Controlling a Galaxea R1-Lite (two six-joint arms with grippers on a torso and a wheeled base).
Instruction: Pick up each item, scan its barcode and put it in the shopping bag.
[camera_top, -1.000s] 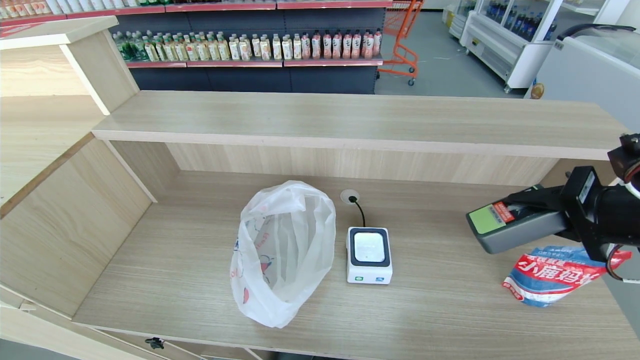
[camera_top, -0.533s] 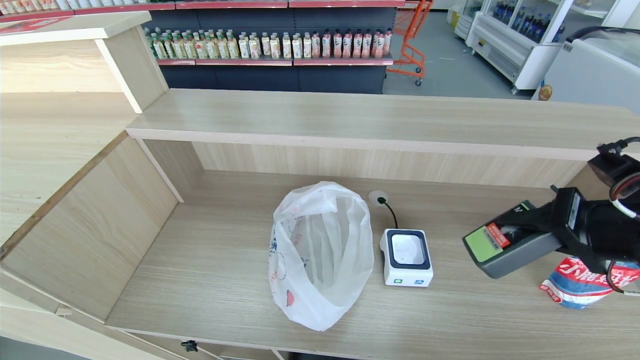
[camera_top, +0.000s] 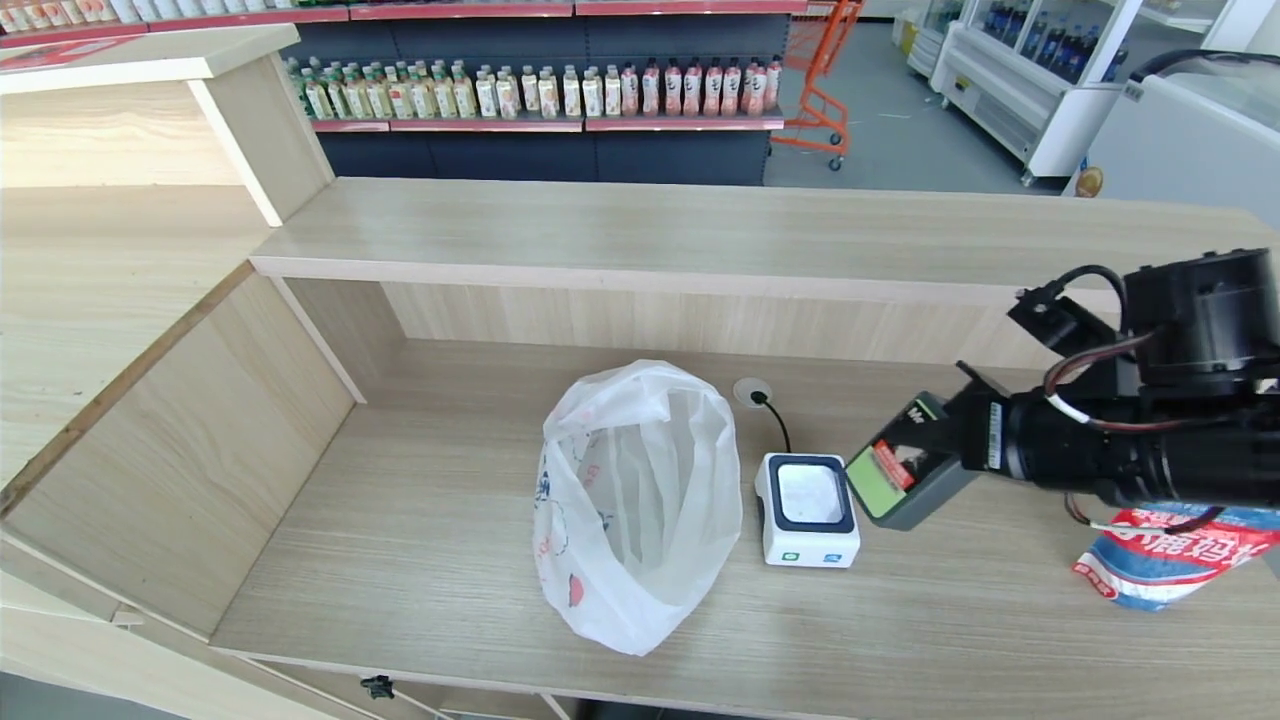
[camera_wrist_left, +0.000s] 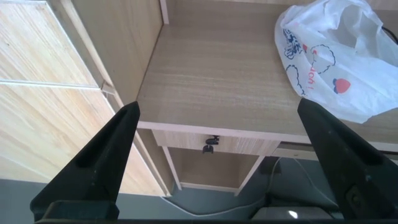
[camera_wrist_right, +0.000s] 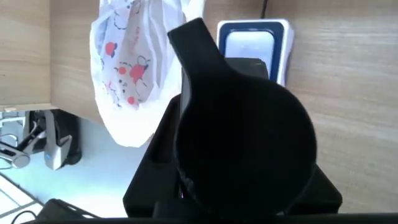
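My right gripper is shut on a grey box with a green end and a red label. The box hangs tilted just above the right edge of the white barcode scanner, green end towards it. In the right wrist view the box is a dark bulk in front of the scanner. The white shopping bag stands open just left of the scanner. A red-and-blue snack pouch lies on the counter under my right arm. My left gripper is open, held well above the counter's height, off its front edge near the bag.
The wooden counter has a raised ledge behind and a side wall at the left. The scanner's cable runs to a hole at the back. Bare counter lies left of the bag.
The head camera shifted early on. My right arm has carried the grey box leftward and lower, from the counter's right side to the scanner's right edge.
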